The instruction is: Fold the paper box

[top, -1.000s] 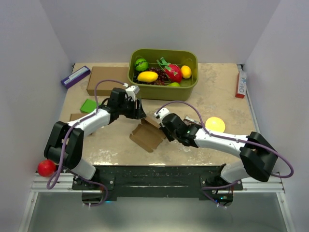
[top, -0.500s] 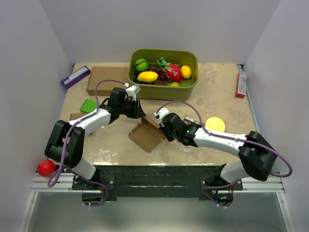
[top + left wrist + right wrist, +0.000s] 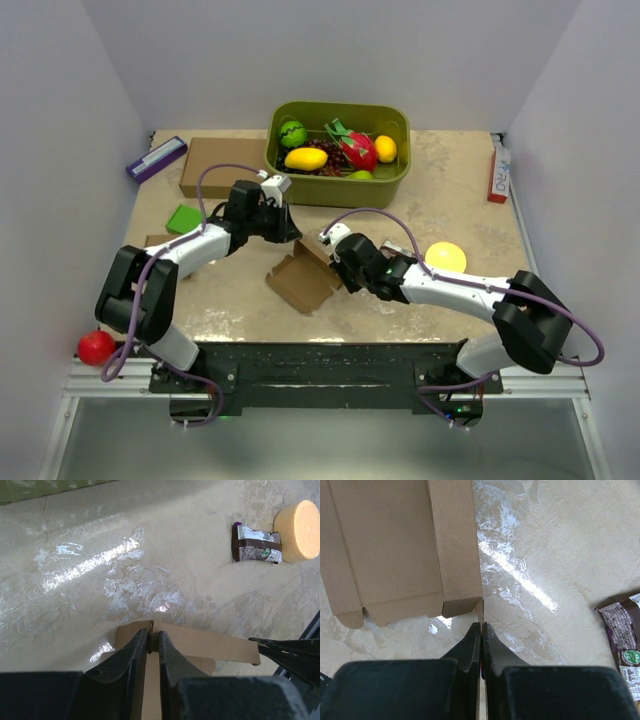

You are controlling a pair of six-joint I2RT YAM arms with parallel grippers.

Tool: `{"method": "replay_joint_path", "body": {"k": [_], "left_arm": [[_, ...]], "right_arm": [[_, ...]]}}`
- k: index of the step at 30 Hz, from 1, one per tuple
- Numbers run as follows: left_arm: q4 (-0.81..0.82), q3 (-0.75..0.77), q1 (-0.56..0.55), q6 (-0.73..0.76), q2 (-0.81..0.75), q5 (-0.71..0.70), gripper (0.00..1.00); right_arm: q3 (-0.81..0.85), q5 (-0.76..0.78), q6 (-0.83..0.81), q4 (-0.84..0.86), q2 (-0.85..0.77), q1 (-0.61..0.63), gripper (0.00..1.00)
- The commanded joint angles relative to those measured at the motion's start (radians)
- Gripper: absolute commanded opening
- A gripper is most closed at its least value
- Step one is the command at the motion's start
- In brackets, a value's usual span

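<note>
The paper box (image 3: 300, 285) lies part-folded near the middle of the table (image 3: 450, 200), a little toward the arms, set askew to the near edge. Its open tray spreads nearward, and its raised far wall runs roughly left to right between the two arms. That wall is what the next fold seems to depend on, and both arms are already on it, so neither is nearer. The left gripper (image 3: 288, 235) meets its left end from the far side, fingers a sliver apart, apparently pinching the upright card edge between them. The right gripper (image 3: 335, 262) holds the right corner, fingers pressed together on the thin edge. From both grippers the rest of the box lies nearward and below, so I judge the wall will be turned over that way. There is one paper box and there are two grippers. Farther out are one green bin (image 3: 340, 190) of toy fruit, one larger brown carton (image 3: 215, 165), one yellow sponge (image 3: 445, 257), one snack wrapper (image 3: 255, 547), one green block (image 3: 183, 218) and one red ball (image 3: 97, 347).
</note>
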Motion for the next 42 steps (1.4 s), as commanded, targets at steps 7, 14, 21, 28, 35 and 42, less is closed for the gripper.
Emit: {"method": "replay_joint_path", "body": {"k": [7,14,21,28,35,42], "left_arm": [[-0.142,-0.008,0.0,0.015,0.073,-0.123,0.11],[-0.164,-0.054,-0.005,0.013,0.059,-0.151,0.08],[-0.131,-0.131,-0.019,-0.042,0.008,-0.166,0.05],[-0.124,-0.168,-0.054,-0.062,0.019,-0.142,0.05],[-0.133,-0.16,-0.069,-0.066,0.021,-0.175,0.04],[-0.141,-0.142,-0.069,-0.071,-0.009,-0.217,0.03]], "right_arm": [[0.024,-0.001,0.004,0.003,0.004,0.0,0.0],[0.042,0.069,0.036,-0.015,-0.014,-0.002,0.0],[0.058,0.114,0.027,-0.015,-0.007,0.0,0.0],[0.062,0.129,0.027,-0.009,-0.005,-0.002,0.0],[0.081,0.198,0.097,-0.043,-0.033,-0.003,0.23],[0.145,0.221,0.22,-0.19,-0.148,-0.005,0.72]]}}
